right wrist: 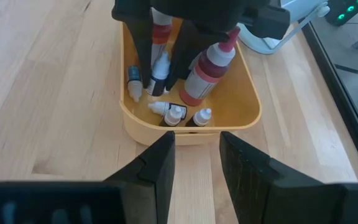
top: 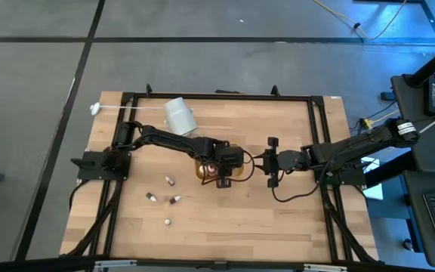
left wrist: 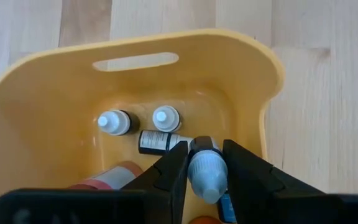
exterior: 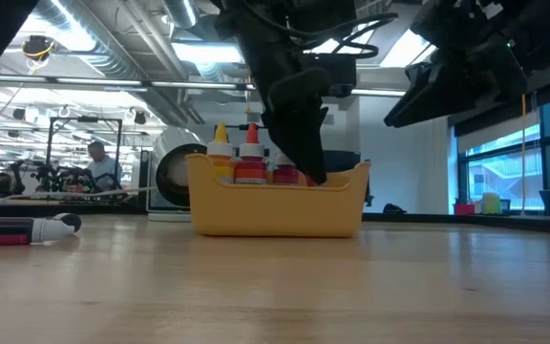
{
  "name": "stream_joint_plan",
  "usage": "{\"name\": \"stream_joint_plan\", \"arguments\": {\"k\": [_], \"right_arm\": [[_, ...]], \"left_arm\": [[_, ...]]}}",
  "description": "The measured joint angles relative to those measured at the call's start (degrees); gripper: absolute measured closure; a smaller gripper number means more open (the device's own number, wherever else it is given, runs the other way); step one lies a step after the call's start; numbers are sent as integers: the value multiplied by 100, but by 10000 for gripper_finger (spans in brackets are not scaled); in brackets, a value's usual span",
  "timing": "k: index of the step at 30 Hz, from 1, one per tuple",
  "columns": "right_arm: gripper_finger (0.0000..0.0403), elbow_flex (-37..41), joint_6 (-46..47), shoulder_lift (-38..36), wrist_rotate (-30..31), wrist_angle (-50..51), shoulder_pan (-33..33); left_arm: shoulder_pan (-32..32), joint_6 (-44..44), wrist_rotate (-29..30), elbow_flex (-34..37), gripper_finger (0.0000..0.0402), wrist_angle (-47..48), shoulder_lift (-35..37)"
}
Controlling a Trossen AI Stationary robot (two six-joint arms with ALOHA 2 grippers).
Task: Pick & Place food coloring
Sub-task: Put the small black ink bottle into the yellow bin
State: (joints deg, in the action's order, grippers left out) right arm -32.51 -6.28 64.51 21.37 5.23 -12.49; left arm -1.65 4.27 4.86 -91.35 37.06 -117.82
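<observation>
An orange tray (right wrist: 191, 134) stands mid-table, holding several food coloring bottles: two small ones upright (left wrist: 114, 122), two lying (left wrist: 157, 141), and taller red ones (right wrist: 207, 71). My left gripper (left wrist: 205, 148) reaches down into the tray, shut on a small bottle with a pale blue cap (left wrist: 207, 177). My right gripper (right wrist: 196, 155) hovers open just right of the tray, with nothing between its fingers. Several more small bottles (top: 168, 180) lie loose on the wood nearer the front left, three on their sides (exterior: 31, 229). My left gripper pinches the small bottle by its dark body between its two fingers. They come from above, slanting steeply down into the tray. The bottle stands roughly upright, cap up, its dark body (right wrist: 157, 87) between the fingers. I cannot tell whether its bottom rests on the tray floor.
A large white cylinder (top: 178, 115) lies near the table's far edge. A black frame (top: 217, 97) runs around the tabletop. Bare wood stretches along the near edge and right of the loose bottles. A person (exterior: 94, 162) sits far off in the room behind.
</observation>
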Motion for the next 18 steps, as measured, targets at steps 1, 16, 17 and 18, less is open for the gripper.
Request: {"name": "stream_joint_plan", "arguments": {"k": [1, 16, 17, 18], "right_arm": [[273, 0, 0, 0, 0, 0, 0], [273, 0, 0, 0, 2, 0, -2], [273, 0, 0, 0, 2, 0, 0], [273, 0, 0, 0, 2, -2, -2]], "left_arm": [[0, 2, 0, 0, 307, 0, 1], [-2, 50, 0, 0, 276, 28, 6], [-2, 50, 0, 0, 271, 87, 35], [-2, 50, 0, 0, 266, 149, 67]]}}
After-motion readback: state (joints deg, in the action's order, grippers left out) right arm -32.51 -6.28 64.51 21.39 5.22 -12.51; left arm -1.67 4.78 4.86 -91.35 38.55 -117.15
